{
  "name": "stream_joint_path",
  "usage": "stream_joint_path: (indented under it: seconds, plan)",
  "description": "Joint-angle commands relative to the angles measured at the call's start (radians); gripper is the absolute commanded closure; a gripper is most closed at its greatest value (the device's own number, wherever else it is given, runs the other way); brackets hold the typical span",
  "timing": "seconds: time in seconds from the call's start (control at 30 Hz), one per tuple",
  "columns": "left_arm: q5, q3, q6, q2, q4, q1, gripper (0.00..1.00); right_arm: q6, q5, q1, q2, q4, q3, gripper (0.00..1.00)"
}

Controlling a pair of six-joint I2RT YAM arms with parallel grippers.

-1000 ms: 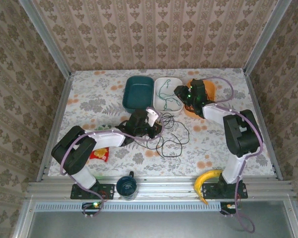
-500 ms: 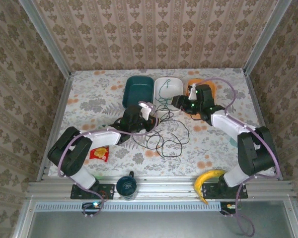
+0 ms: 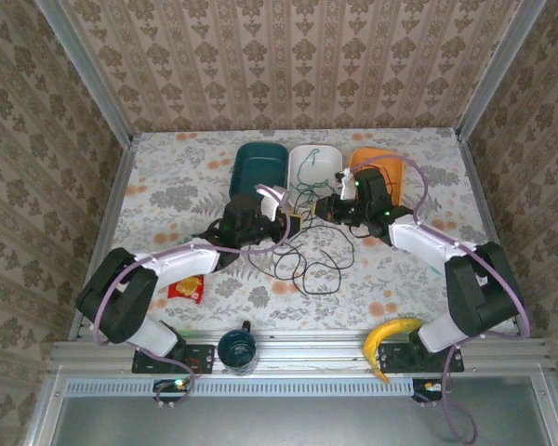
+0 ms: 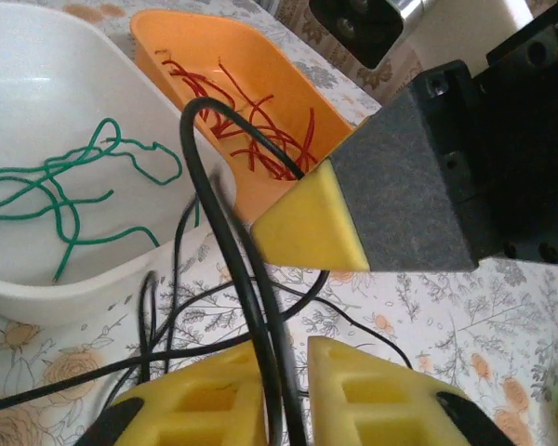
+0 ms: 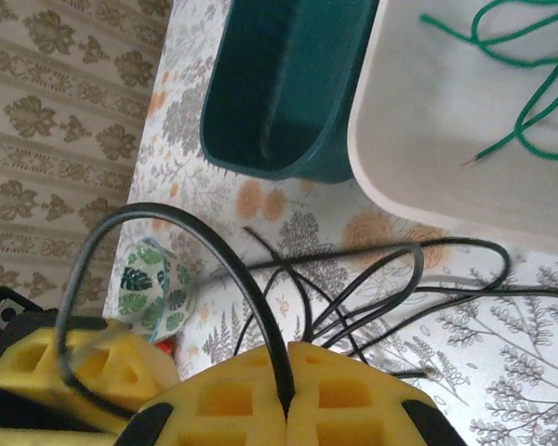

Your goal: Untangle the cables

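We find both arms meeting over one raised arch of black cable on the flowered tabletop.

The tabletop [image 3: 167, 177] wears a floral-print covering. The left arm [image 3: 172, 260] and right arm [image 3: 428, 242] reach inward. Three smooth plastic bins line the far side: the teal bin [image 3: 259, 172], the white bin [image 3: 321, 160] holding the thin green cable [image 4: 121, 141], and the orange bin [image 3: 370, 158] holding the wiry red cables [image 4: 251, 121]. A banana [image 3: 391, 334], mug [image 3: 236, 348] and red packet [image 3: 186, 288] sit near the front. The black cable [image 4: 251, 288] sprawls in loops before the bins. The right jaws, yellow ridged pads, pinch it closed; the left jaws stand slightly parted, with the cable running between.
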Motion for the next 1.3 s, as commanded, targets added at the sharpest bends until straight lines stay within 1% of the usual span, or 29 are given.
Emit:
stream_joint_path:
  seconds: [0.0, 0.07, 0.13, 0.27, 0.37, 0.5, 0.6, 0.7, 0.8, 0.87, 0.97, 1.07, 1.27]
  plan:
    - [-0.026, -0.031, -0.02, -0.028, -0.001, 0.02, 0.55, -0.061, 0.1, -0.011, -0.134, -0.014, -0.001, 0.99]
    - [-0.034, -0.051, -0.025, -0.026, 0.003, 0.029, 0.44, -0.109, 0.145, -0.011, -0.21, -0.056, 0.008, 1.0]
    - [-0.04, -0.062, -0.027, -0.028, 0.003, 0.035, 0.37, -0.148, 0.175, -0.012, -0.27, -0.085, 0.019, 1.0]
    - [-0.033, -0.069, -0.011, -0.037, 0.006, 0.041, 0.28, -0.202, 0.225, -0.013, -0.368, -0.129, 0.054, 1.0]
    - [-0.002, -0.058, 0.017, -0.05, 0.0, 0.041, 0.24, -0.218, 0.242, -0.014, -0.408, -0.14, 0.077, 1.0]
    - [0.036, -0.035, 0.037, -0.073, -0.012, 0.042, 0.22, -0.213, 0.215, -0.014, -0.418, -0.14, 0.112, 1.0]
    - [0.015, -0.031, 0.039, -0.099, -0.013, 0.042, 0.22, -0.182, 0.181, -0.013, -0.408, -0.102, 0.141, 1.0]
    - [-0.108, -0.057, 0.029, -0.134, 0.0, 0.046, 0.21, -0.14, 0.154, -0.013, -0.38, -0.048, 0.192, 1.0]
    - [-0.293, -0.101, 0.004, -0.175, 0.002, 0.049, 0.21, -0.116, 0.141, -0.002, -0.334, -0.003, 0.283, 1.0]
    - [-0.455, -0.134, -0.023, -0.203, -0.016, 0.049, 0.2, -0.117, 0.134, 0.009, -0.295, 0.022, 0.358, 1.0]
    - [-0.656, -0.184, -0.074, -0.242, -0.053, 0.049, 0.2, -0.117, 0.143, 0.019, -0.231, 0.051, 0.459, 1.0]
    - [-0.753, -0.214, -0.106, -0.271, -0.109, 0.048, 0.2, -0.116, 0.143, 0.023, -0.151, 0.077, 0.563, 1.0]
    - [-0.803, -0.274, -0.133, -0.321, -0.14, 0.049, 0.19, -0.124, 0.12, 0.04, 0.017, 0.086, 0.778, 1.0]
